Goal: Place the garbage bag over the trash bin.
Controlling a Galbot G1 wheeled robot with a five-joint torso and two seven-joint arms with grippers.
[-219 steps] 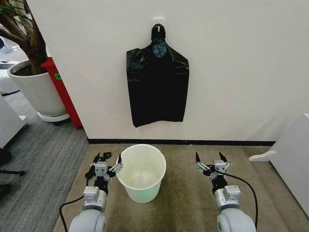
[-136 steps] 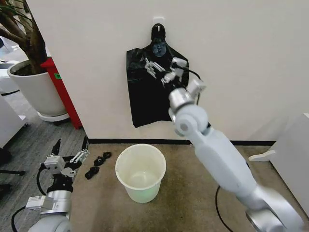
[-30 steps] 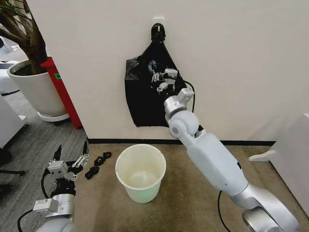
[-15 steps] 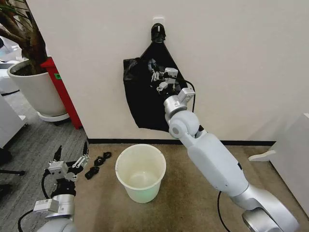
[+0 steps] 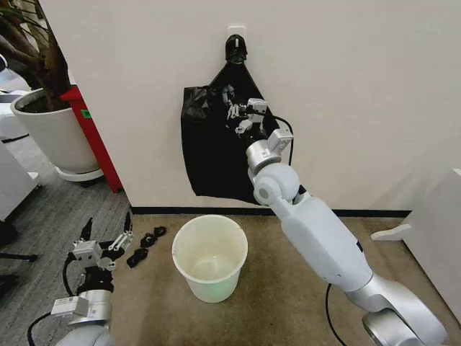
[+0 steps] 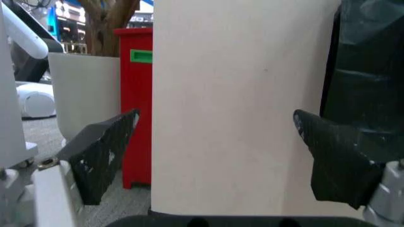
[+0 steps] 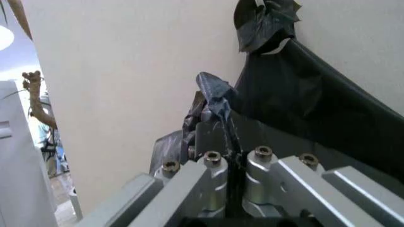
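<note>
**Bag pinched at the wall, bin waiting bare below**

Clamps a crinkled fold of the garbage bag [image 5: 216, 155] in the right gripper [image 5: 238, 115], raised high against the wall on an outstretched arm. From the right wrist view, pinches tight, fingers closed to a narrow slit with glossy black plastic bunched between them [image 7: 218, 113]. Holds near the top of the bag, probably because that is where the handle loops and the mouth sit, the part that has to come free and later spread over a rim.

Hangs the bag by one loop from the white wall hook [image 5: 235, 47], with the plastic drawn taut in a slant from hook to grip and the other upper corner crumpled loose beside the gripper. Judged from that tension, looks like the step of getting the bag off its hook; not yet off.

Keeps the left gripper [image 5: 103, 238] well above the floor, lower than the right, well apart from the bag, fingers [image 6: 104, 156] spread wide and gripping nothing, facing the wall.

Stands the trash bin [image 5: 209, 285] upright on the carpet directly below the bag, between the two arms, mouth up, unlined and with nothing inside. Places it sensibly for lowering the bag straight down.

Leaves a few small black pieces [image 5: 144, 241] on the floor just beside the bin, unrelated to the job
</note>
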